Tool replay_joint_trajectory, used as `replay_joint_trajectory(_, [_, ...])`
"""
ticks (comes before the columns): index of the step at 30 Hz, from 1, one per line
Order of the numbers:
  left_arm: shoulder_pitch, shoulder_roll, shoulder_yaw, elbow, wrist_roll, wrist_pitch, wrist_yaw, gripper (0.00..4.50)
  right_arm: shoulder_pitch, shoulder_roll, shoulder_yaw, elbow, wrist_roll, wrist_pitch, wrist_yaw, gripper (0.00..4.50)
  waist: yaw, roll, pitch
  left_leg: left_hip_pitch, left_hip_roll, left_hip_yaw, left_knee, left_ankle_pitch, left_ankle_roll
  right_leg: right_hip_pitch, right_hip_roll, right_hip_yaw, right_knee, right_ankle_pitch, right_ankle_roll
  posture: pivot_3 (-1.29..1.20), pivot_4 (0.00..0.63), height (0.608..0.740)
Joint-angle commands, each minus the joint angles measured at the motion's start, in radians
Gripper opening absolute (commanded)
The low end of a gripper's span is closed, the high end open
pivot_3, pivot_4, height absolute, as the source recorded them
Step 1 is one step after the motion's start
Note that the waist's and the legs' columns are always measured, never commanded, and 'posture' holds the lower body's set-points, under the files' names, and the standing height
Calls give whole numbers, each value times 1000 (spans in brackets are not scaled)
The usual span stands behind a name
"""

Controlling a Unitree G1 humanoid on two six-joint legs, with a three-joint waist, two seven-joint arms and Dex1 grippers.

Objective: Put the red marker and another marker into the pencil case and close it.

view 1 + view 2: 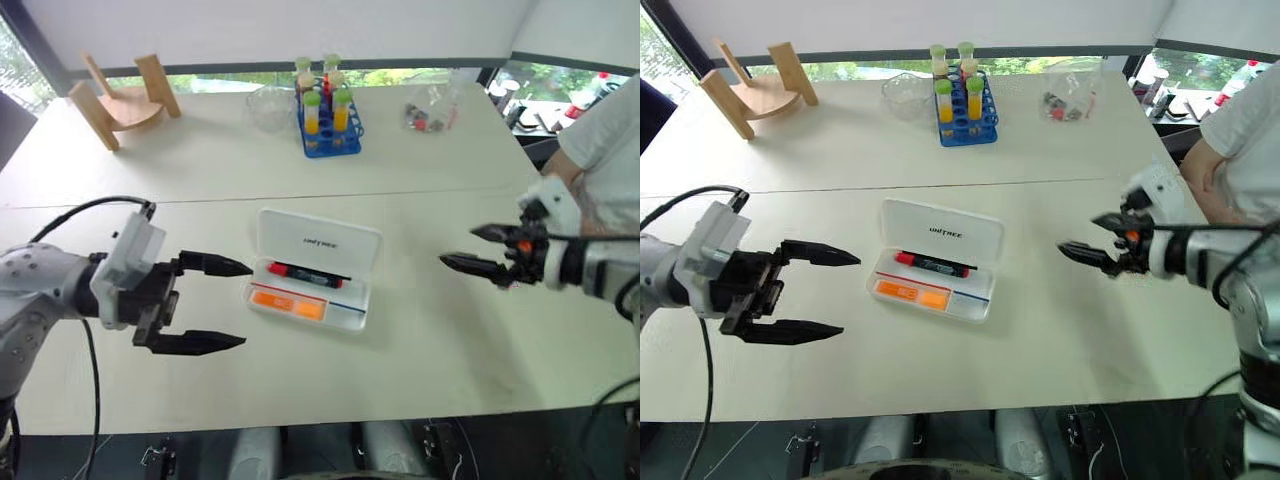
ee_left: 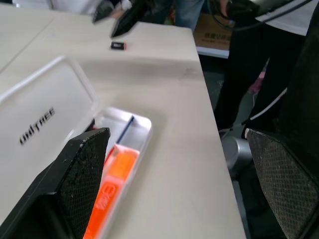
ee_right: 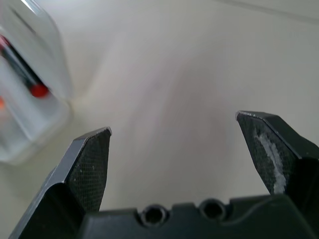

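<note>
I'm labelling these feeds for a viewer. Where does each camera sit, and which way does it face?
Left and right eye views: on the head, looking forward and down at the open pencil case, with left gripper and right gripper at the sides.
Left wrist view: along that gripper's open fingers, across the case and another marker.
Right wrist view: along its open fingers over the table.
Both wrist views share the case.

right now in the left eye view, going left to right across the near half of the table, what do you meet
left gripper, open → the pencil case, lid up, with the red marker inside → right gripper, open
</note>
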Motion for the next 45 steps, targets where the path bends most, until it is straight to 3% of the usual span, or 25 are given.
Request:
replay_joint_trajectory(1, [-20, -8, -13, 5, 13, -26, -7, 4500, 52, -17, -34, 57, -76, -77, -77, 4427, -3, -1, 0, 1, 0, 0, 0, 0, 0, 1, 0, 0, 0, 0, 0, 0, 150, 740])
replay_joint_trajectory(14, [-18, -1, -2, -25, -12, 4, 18, 4500, 38, 111, 36, 371, -168, -245, -226, 4427, -4, -1, 0, 2, 0, -1, 1, 0, 0, 3, 0, 0, 0, 0, 0, 0, 150, 740])
replay_joint_trajectory(17, [-19, 2, 3, -22, -13, 7, 25, 4500, 27, 120, 43, 392, -159, -259, -224, 3640, -4, -1, 0, 11, 0, -1, 1, 0, 0, 12, 0, 0, -2, 0, 0, 0, 150, 740])
replay_joint_trajectory(24, [-20, 7, 8, -15, -8, 1, 31, 4500, 57, 103, 50, 300, -110, -203, -180, 177, -1, -1, 0, 12, 0, -2, 1, 0, 0, 14, 0, 0, -2, 0, 0, 0, 150, 740])
replay_joint_trajectory(25, [-20, 7, 8, -14, -6, -1, 33, 4500, 64, 90, 44, 270, -97, -181, -168, 30, 0, -1, 0, 12, 0, -2, 1, 0, 0, 14, 0, 0, -2, 0, 0, 0, 150, 740])
replay_joint_trajectory(32, [-43, 6, -3, -3, -9, 2, 38, 4500, 10, 13, 84, 19, 75, -133, 21, 30, -6, 1, 1, 11, 0, -2, -1, 0, 0, 12, 1, 0, -1, 0, 0, 0, 150, 740])
replay_joint_trajectory(36, [-71, 4, -25, 6, -8, 7, 35, 4500, -106, 22, 262, -84, 138, -188, 160, 30, -5, 1, 1, 12, 1, -3, -1, 0, 0, 12, 2, -1, -1, 0, 0, 0, 150, 740])
replay_joint_trajectory(45, [-56, 9, -18, -8, -7, 13, 39, 4500, -272, 155, 588, 8, 42, -288, 220, 30, 4, -3, 3, 9, 0, -3, -1, 0, 0, 11, 0, -1, -2, 0, 0, 0, 150, 740])
